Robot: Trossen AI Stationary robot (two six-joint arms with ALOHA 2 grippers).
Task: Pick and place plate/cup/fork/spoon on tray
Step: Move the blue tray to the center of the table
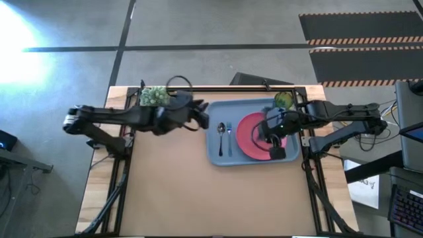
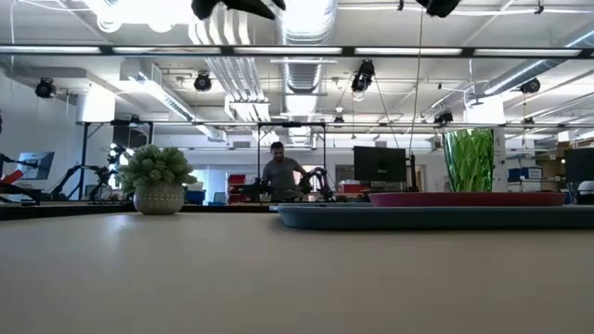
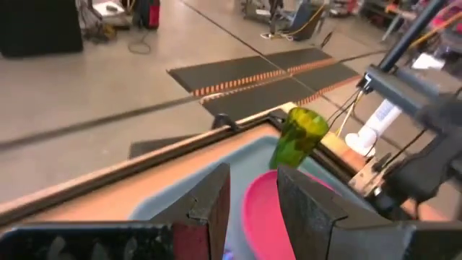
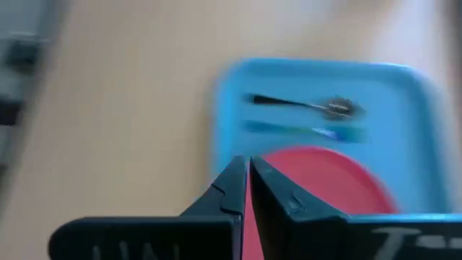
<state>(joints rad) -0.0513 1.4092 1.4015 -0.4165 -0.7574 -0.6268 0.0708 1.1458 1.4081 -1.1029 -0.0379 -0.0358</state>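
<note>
Hovering over plate [image 1: 250, 135], right pincer [image 1: 275, 151] closed

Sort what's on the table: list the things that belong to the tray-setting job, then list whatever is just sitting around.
Job items:
tray
plate, on the tray
cup, at the tray's far right corner
fork, on the tray
spoon, on the tray beside the fork

Just lying about:
potted plant, at the table's far edge, left of the tray
</note>
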